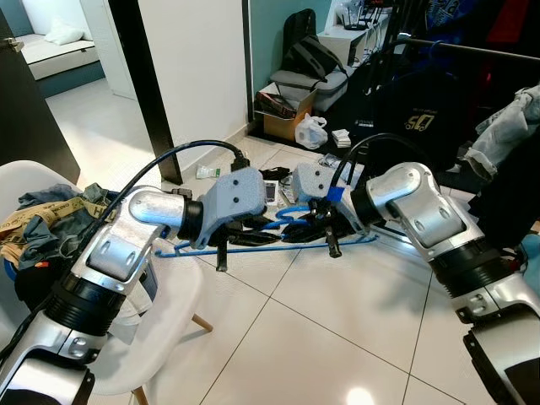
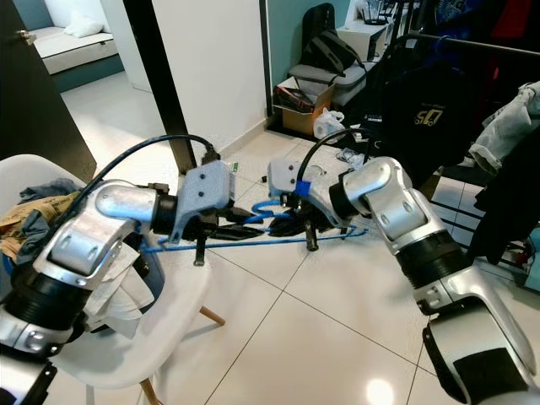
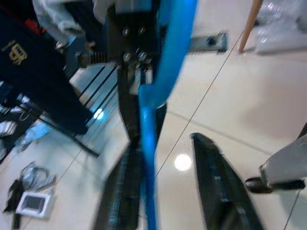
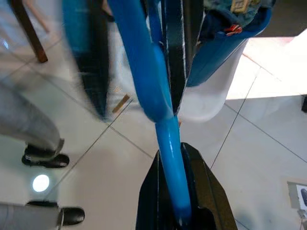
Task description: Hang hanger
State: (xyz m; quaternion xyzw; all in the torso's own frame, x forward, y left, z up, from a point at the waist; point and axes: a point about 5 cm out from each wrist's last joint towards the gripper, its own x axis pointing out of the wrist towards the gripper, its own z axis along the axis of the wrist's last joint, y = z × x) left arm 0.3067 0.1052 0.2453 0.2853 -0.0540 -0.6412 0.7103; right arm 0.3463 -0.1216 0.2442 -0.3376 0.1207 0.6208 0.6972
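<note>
Both grippers' jaws around blue hanger (image 1: 278, 238)

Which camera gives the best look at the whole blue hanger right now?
The left eye view: the blue hanger shows end to end, held by the right gripper, the left gripper's jaws open around it. The right eye view matches it; both wrist views show blurred close-up sections.
</note>
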